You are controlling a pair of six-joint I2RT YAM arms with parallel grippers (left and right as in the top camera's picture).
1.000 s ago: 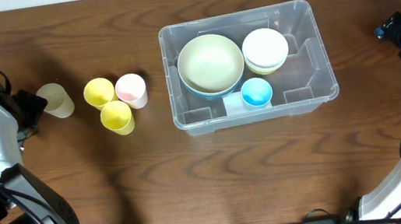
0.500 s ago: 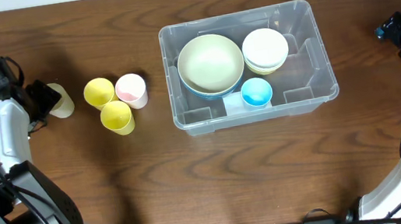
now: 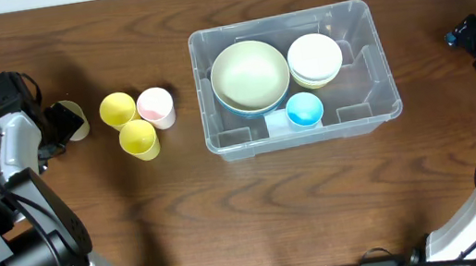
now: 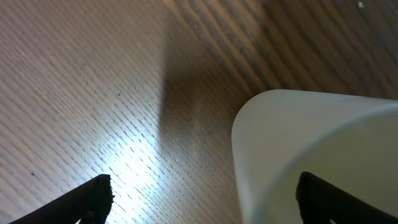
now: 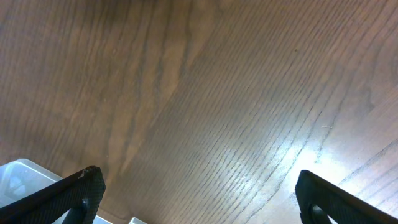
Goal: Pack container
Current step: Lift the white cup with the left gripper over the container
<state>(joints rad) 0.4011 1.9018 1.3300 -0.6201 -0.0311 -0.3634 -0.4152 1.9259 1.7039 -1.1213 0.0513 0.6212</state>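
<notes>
Cream plastic cup sits just right of the left gripper, only its near wall between the spread fingers; not clamped. Further right: 2 yellow cups, 1 pink cup, then the container mid-table, long axis left-right. Right gripper far right, released, empty. Left arm nearer. Since 1 s ago: left gripper moved right onto the cup.

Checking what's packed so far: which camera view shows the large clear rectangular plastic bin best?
Overhead: the whole large clear rectangular plastic bin shows, rim and floor. The right wrist view catches only a corner; the left wrist view shows none of it.
</notes>
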